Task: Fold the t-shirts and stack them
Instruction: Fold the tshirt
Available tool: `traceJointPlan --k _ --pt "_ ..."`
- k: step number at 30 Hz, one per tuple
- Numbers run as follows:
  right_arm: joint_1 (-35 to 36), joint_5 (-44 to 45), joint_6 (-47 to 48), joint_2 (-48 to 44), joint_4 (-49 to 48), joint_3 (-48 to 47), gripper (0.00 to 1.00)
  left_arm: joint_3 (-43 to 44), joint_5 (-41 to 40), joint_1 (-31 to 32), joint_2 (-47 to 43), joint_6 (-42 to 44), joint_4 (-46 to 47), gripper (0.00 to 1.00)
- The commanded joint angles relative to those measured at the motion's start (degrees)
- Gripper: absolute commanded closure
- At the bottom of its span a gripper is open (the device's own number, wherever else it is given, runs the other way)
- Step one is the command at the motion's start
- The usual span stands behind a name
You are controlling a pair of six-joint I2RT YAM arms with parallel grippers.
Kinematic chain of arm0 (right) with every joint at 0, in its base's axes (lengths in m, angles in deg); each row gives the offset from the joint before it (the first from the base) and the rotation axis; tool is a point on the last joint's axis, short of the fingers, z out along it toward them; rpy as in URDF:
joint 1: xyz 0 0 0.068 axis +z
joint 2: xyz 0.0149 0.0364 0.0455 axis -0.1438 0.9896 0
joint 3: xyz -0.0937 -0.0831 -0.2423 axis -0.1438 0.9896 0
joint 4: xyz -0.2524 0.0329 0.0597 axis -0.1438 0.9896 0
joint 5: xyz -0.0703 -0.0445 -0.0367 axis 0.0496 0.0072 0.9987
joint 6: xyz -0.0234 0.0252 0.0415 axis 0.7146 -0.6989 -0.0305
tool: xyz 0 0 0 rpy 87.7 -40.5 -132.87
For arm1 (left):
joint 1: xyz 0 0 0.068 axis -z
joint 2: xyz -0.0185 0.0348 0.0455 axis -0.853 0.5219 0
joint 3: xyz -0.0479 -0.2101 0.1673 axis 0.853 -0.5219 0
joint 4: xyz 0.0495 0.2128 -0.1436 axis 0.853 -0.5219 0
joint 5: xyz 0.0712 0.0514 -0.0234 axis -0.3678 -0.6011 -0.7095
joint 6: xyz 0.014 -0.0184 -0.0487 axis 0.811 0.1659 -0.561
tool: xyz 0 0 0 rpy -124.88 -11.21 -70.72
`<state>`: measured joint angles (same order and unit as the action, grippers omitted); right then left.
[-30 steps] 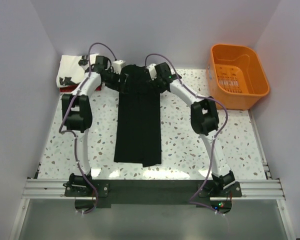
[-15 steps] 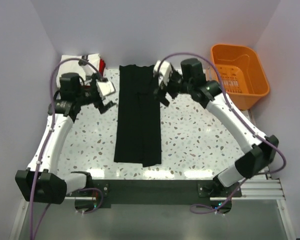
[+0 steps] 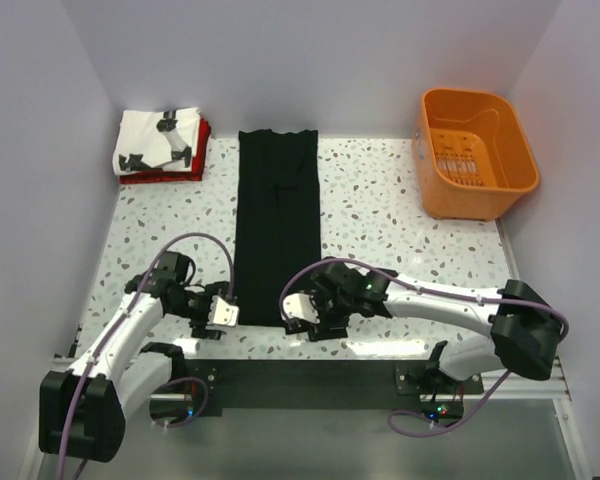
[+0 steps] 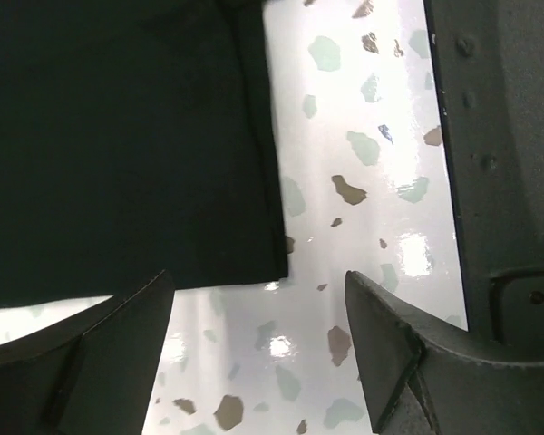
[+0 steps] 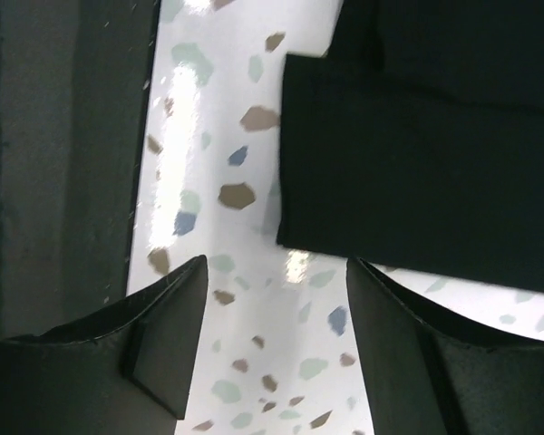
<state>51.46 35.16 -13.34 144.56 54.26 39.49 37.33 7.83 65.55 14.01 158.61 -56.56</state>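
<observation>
The black t-shirt (image 3: 278,215) lies flat as a long narrow strip down the middle of the table. My left gripper (image 3: 222,314) is open and empty, low beside the shirt's near left corner. In the left wrist view that corner (image 4: 272,263) lies just ahead of the open gripper (image 4: 258,362). My right gripper (image 3: 301,312) is open and empty at the near right corner, which lies ahead of it (image 5: 276,353) in the right wrist view (image 5: 295,231). The white t-shirt with black figures (image 3: 158,140) lies folded on the red t-shirt (image 3: 160,177) at the far left corner.
An orange plastic basket (image 3: 475,150) stands at the far right. The dark rail at the table's near edge (image 3: 300,372) runs just behind both grippers; it also shows in the left wrist view (image 4: 499,181) and in the right wrist view (image 5: 63,163).
Both arms have swung from the shirt's far end back to its near end. The black shirt has stayed flat. The white and red stack is now uncovered.
</observation>
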Motion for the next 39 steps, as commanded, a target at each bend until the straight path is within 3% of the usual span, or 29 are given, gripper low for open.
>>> traceJointPlan --k 1,10,20,23,24,28,32,36,39 --pt "1.0 2.0 2.7 2.0 -11.0 0.6 0.35 -2.2 0.7 1.0 0.5 3.4 5.9 0.2" --pt "2.1 2.7 5.0 8.6 -13.8 1.4 0.46 -3.5 -2.4 6.0 5.5 -1.4 13.9 0.28" --pt "3.1 6.6 6.1 15.8 -9.1 -2.8 0.53 -2.6 -7.5 9.2 11.2 -2.8 15.2 0.44" --pt "3.3 7.6 6.0 17.0 -8.9 -3.3 0.69 -3.2 -8.5 9.8 10.8 -3.3 16.8 0.54" --pt "3.3 7.8 6.0 17.2 -8.4 -3.3 0.74 -3.4 -8.8 10.0 11.0 -3.2 16.8 0.63" --pt "3.4 8.5 5.4 15.6 -9.1 -2.1 1.0 -3.0 -8.7 10.5 11.3 -3.0 16.0 0.81" --pt "3.8 7.9 2.4 13.7 -8.5 -3.7 1.0 -0.2 -6.2 11.3 9.7 -2.5 12.0 1.0" --pt "5.9 5.3 -0.4 8.1 -5.7 -4.1 1.0 2.3 -2.1 11.4 3.4 1.8 0.1 1.0" --pt "6.4 3.0 -4.7 5.0 -3.4 -5.4 1.0 4.0 -0.1 11.5 -0.9 -0.8 -2.9 1.0"
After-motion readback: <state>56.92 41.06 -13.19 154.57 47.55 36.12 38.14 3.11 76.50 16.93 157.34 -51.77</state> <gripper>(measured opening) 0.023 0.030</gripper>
